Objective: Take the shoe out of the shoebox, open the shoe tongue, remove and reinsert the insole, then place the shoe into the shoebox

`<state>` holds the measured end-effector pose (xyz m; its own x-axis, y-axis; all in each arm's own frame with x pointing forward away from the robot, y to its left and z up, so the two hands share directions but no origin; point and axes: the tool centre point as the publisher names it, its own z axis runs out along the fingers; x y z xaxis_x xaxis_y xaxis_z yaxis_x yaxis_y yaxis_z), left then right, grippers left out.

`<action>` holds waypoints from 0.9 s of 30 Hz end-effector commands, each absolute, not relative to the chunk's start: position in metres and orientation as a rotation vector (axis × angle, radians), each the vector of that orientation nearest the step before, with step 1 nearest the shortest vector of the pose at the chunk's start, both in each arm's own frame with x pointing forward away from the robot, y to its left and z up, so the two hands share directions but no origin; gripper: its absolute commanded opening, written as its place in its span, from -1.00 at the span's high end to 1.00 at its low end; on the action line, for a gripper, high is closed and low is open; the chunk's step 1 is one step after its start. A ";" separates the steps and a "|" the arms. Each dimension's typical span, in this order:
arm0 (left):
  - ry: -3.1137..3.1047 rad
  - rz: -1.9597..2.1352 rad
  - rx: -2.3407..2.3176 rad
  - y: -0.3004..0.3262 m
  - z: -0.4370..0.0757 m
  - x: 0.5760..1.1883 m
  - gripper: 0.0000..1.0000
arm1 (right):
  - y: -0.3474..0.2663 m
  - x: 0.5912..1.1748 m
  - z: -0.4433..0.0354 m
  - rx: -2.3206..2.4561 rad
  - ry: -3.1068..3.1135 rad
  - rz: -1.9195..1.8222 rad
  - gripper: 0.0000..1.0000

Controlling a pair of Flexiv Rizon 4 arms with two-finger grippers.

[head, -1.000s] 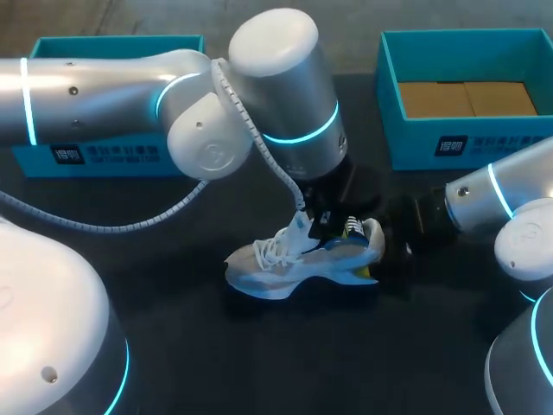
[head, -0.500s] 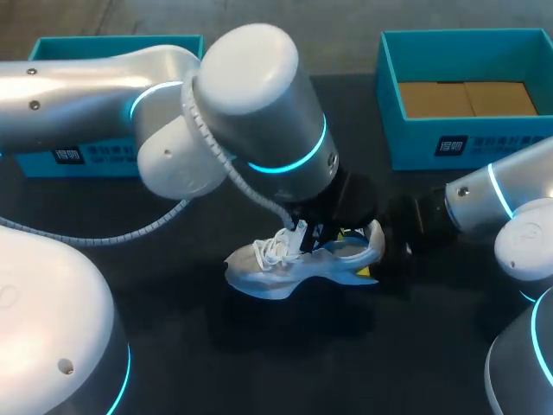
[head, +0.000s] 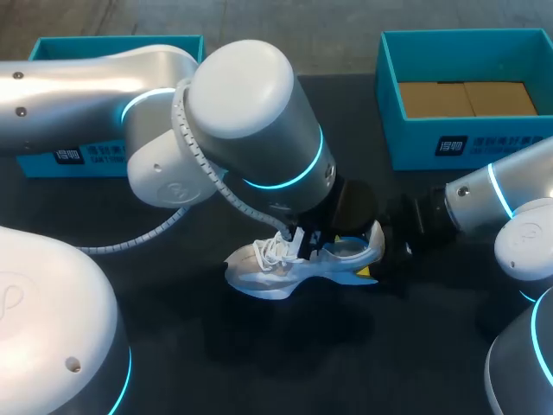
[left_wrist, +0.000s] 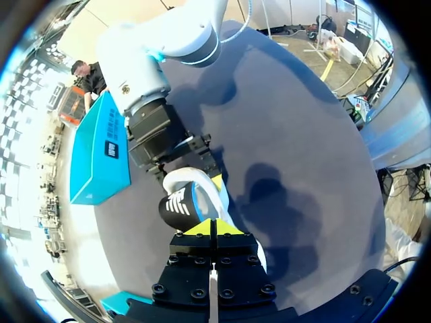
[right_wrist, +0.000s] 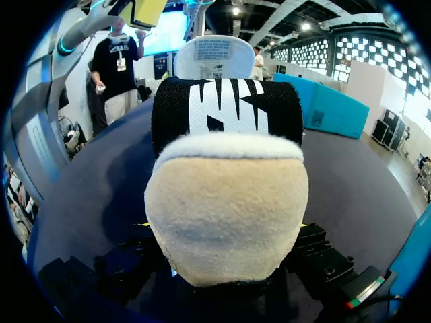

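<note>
Mesh and foam, so the shoe (head: pixel 298 264) should be light and squashy up top and firmer at the sole and heel, which looks like the sensible place to hold it. It stands sole-down on the table (head: pixel 173 346), outside the shoebox (head: pixel 432 147). Its length runs across the table, toe toward the left arm and heel toward the right. At the heel the right gripper (left_wrist: pixel 187 173) appears clamped from both sides. Over the shoe's opening the left gripper (left_wrist: pixel 212 227) has its tips pressed together, with nothing visible between them.

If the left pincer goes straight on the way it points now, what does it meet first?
The shoe, directly ahead of the left pincer and seemingly very close; the right pincer lies only beyond it. Depth is hard to judge.
</note>
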<state>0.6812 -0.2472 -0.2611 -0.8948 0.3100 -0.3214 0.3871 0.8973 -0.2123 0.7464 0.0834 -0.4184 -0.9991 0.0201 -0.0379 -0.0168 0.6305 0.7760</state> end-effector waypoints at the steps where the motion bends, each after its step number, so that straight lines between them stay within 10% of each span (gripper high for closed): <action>1: 2.782 -0.395 0.524 -0.246 -0.260 0.681 1.00 | 0.085 0.746 -0.418 0.004 2.799 1.327 1.00; 27: 2.711 -0.408 0.514 -0.244 -0.214 0.678 1.00 | 0.085 0.746 -0.418 0.004 2.799 1.327 1.00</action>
